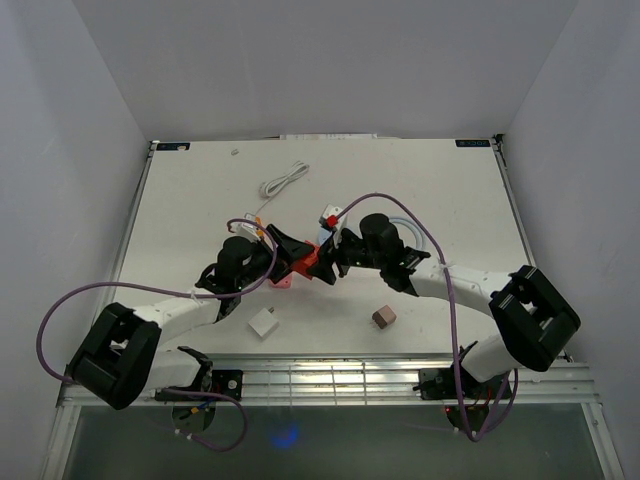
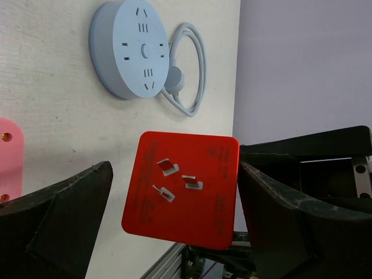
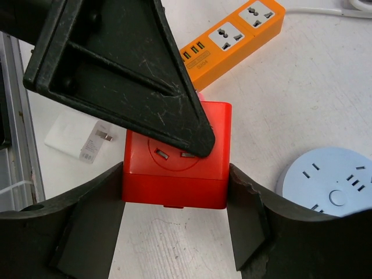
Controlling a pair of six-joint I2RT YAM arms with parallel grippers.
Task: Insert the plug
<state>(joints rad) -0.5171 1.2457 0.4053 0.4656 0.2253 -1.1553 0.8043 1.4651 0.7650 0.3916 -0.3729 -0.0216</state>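
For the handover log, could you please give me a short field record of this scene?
held item: red plug cube, three prongs showing
right gripper: shut on the cube
left gripper: open, fingers either side of cube
sockets nearby: round blue socket, orange strip
other: white charger, brown block

Adapter cube (image 3: 174, 174) is bright red all over, with silvery prongs on one face. Round power strip (image 2: 131, 49) is pale blue with a matching cord. Long power strip (image 3: 232, 40) is orange with white socket panels. There's a white charger (image 1: 264, 325) and a small brown block (image 1: 384, 318) by the near edge, plus something pink (image 2: 9, 157). Left gripper (image 2: 174, 186) and right gripper (image 3: 176, 192) are scuffed black, arm cables (image 1: 110, 284) purple, worktop (image 1: 200, 200) white.
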